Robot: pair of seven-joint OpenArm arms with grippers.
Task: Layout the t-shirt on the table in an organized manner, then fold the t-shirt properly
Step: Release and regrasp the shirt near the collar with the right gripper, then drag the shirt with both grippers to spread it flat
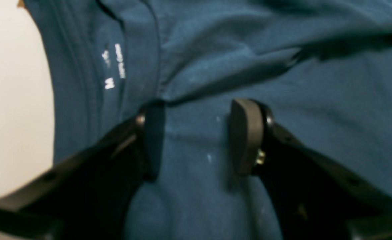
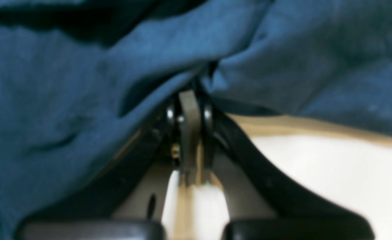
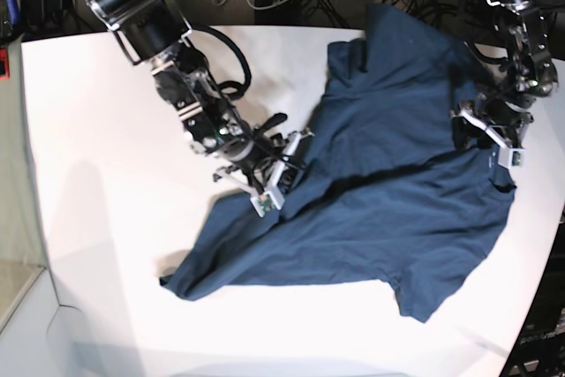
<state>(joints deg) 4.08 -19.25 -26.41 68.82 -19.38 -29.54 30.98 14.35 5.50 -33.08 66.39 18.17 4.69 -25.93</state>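
The dark navy t-shirt (image 3: 388,192) lies rumpled and partly spread, creased diagonally, on the white table (image 3: 106,218).

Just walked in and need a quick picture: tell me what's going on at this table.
A two-armed robot is working on a dark blue t-shirt that lies rumpled and unfolded on the white table. The right claw is shut on a fold of cloth at the shirt's edge. The left claw is open, held just above the shirt near the neck label.

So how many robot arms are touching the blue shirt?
1. The right tool pinches the t-shirt at its left edge; the left tool hovers open near the collar, right side.
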